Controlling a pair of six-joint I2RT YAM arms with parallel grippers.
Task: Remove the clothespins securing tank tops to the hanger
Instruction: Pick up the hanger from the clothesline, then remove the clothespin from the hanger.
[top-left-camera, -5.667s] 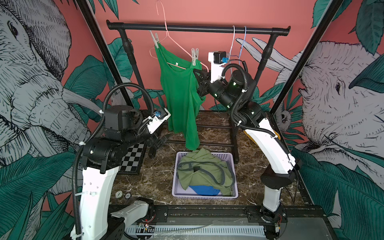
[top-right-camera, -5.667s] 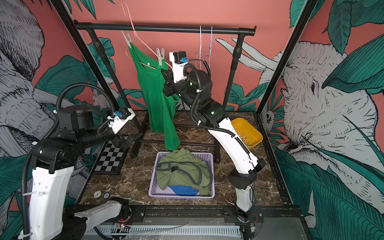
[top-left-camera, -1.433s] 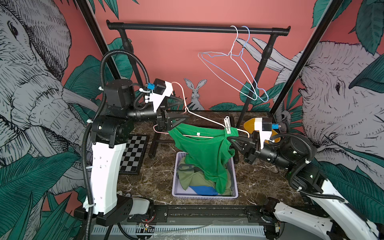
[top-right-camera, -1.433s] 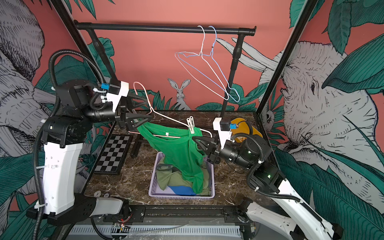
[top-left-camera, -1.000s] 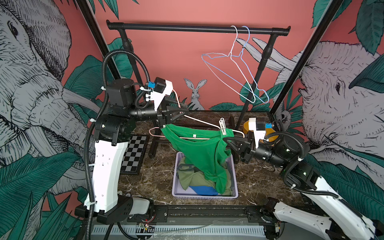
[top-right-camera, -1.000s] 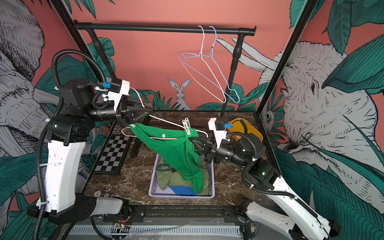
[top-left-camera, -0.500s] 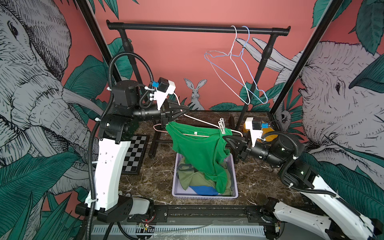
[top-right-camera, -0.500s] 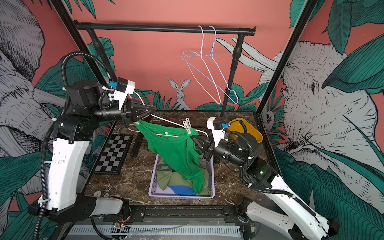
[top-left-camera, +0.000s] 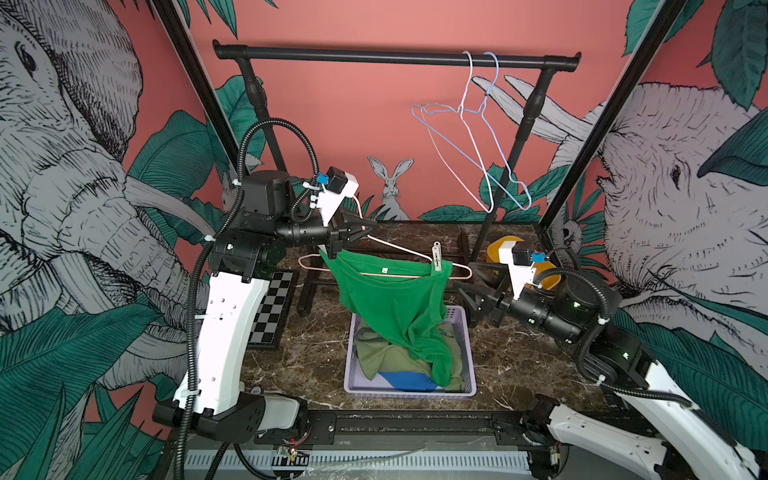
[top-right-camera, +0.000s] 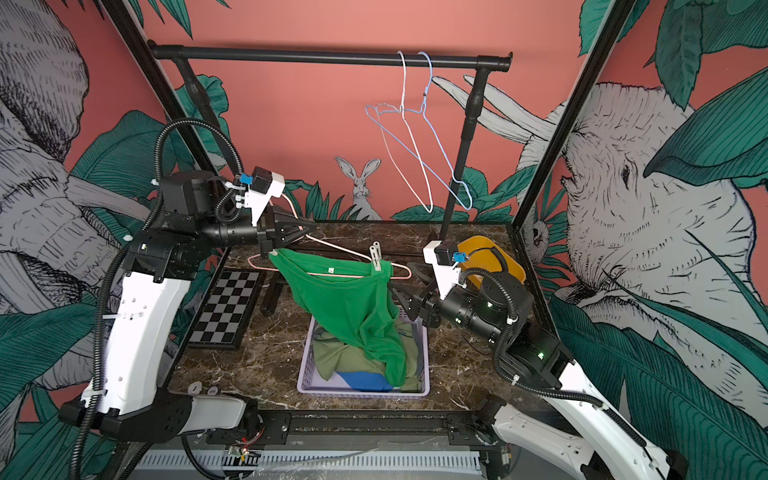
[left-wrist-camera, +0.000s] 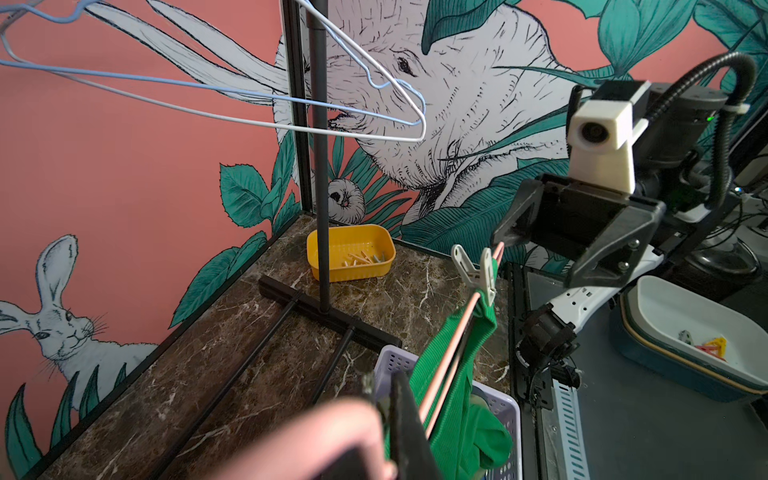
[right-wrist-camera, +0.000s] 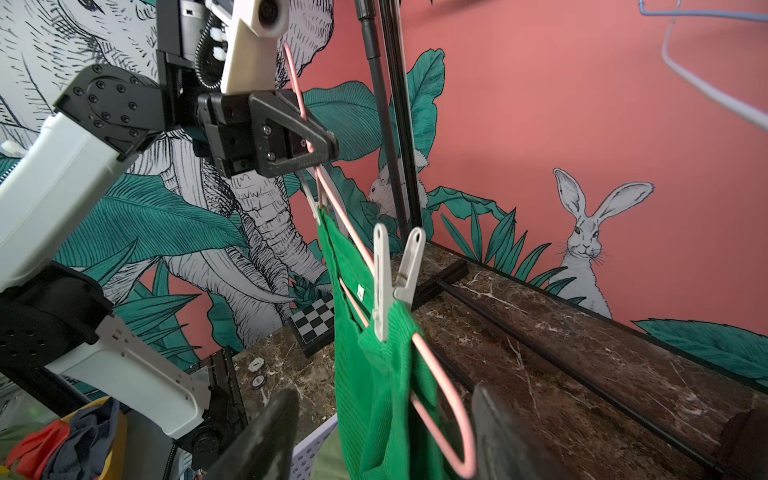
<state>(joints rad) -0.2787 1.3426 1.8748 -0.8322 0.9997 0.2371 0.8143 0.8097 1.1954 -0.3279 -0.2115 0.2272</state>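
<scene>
Green tank top (top-left-camera: 390, 307) hangs with its hem in the lilac basket (top-left-camera: 409, 392) at 6 o'clock on the table (top-left-camera: 511, 361), over an olive top (top-left-camera: 382, 359) and a blue top (top-left-camera: 405, 380). We see its pink hanger (top-left-camera: 399, 248) clamped at the neck by our left gripper (top-left-camera: 361, 227), at 10 o'clock. Our right gripper (top-left-camera: 467, 278) stands spread and empty at 3 o'clock, near the hanger's end. A white clothespin (top-left-camera: 436, 257) bites the shoulder there.
</scene>
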